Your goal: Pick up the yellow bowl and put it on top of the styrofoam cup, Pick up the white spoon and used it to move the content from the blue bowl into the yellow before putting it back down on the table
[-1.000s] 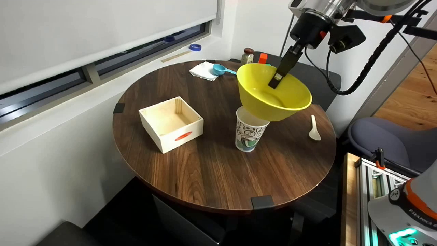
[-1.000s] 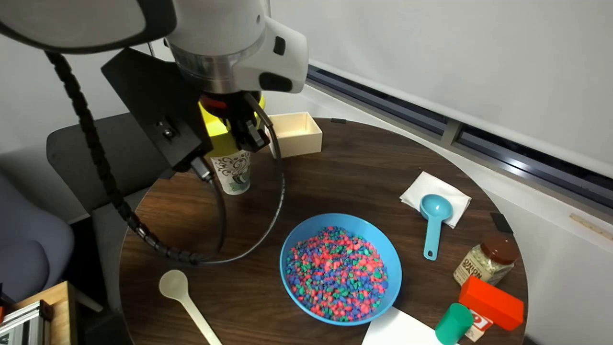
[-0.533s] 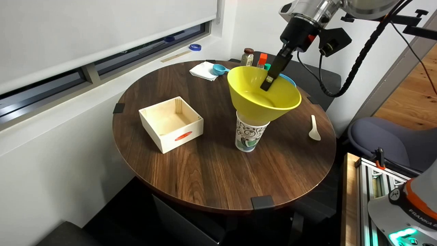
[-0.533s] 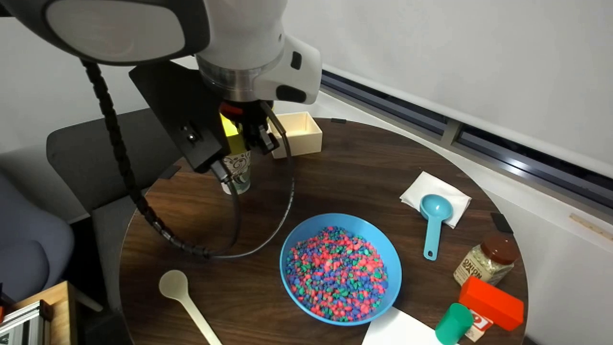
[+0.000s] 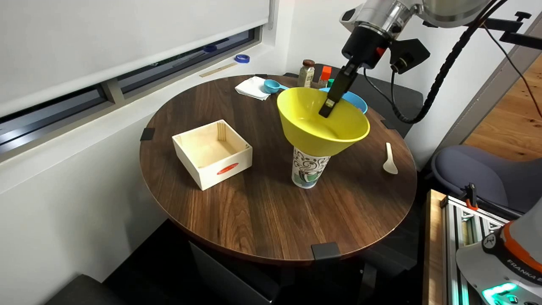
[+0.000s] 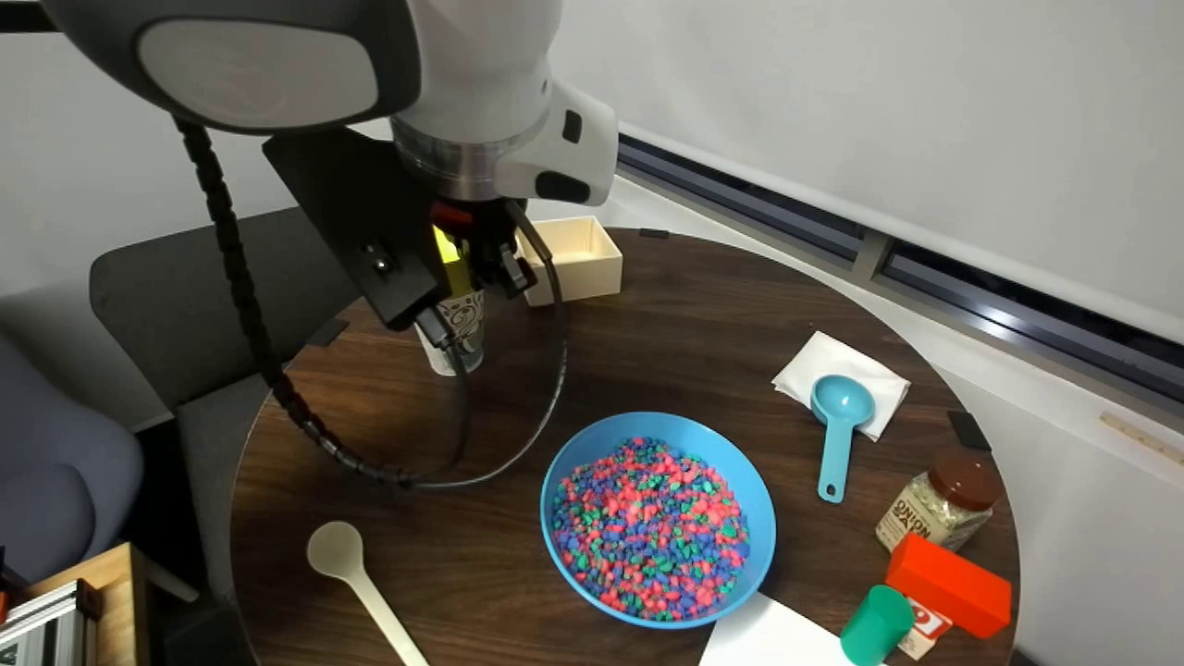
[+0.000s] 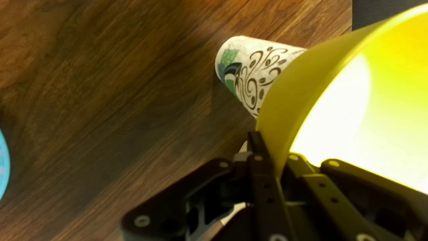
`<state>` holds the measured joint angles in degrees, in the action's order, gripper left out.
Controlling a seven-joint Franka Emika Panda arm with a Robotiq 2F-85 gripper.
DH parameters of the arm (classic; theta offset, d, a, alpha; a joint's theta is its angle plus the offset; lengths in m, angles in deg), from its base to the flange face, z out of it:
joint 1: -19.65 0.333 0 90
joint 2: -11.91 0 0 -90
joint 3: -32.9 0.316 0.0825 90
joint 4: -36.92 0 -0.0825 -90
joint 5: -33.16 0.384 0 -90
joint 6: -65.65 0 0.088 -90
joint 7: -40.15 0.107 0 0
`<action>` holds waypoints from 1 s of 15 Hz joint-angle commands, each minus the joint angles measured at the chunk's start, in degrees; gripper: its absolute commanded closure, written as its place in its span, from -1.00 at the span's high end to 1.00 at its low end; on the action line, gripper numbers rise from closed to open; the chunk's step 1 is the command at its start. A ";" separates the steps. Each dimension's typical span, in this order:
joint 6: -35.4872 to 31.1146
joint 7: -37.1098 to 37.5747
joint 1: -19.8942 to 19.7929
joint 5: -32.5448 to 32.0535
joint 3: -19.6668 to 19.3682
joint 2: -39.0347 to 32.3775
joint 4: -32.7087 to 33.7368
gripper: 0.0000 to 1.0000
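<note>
Bowl of round yellow plastic [image 5: 319, 133] now lower, over tapered white styrofoam cup [image 5: 308, 171], hiding its mouth; contact unclear. Tool [image 7: 276, 150] pinched tight on bowl's rim; placing seems nearly done, release next.

In your wrist view, glare burns part of the bright yellow-green, round plastic bowl [image 7: 384, 107] white; the black end effector [image 7: 276, 152] looks soft. In an exterior view, you catch a white glint on the dark window strip [image 6: 1004, 320]. Beneath the dark-brown, round wooden desk [image 5: 237, 220], you lose detail to near-black.
</note>
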<state>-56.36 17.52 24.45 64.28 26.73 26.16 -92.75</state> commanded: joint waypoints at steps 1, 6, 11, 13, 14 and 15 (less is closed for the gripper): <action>2.19 -0.39 -0.41 -0.02 0.56 -0.60 0.89 -0.98; 2.25 -0.65 -0.55 -0.25 0.77 -0.93 0.65 -0.98; 1.00 -0.35 -0.63 -1.23 1.08 -1.20 0.51 -0.98; 0.92 -0.41 -0.55 -1.25 1.17 -1.28 0.55 -0.98; 0.90 -0.41 -0.53 -1.25 1.22 -1.32 0.57 -0.98; 0.95 -0.45 -0.51 -1.18 1.23 -1.36 0.64 -0.98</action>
<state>-55.54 17.40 24.41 63.55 27.25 25.52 -92.65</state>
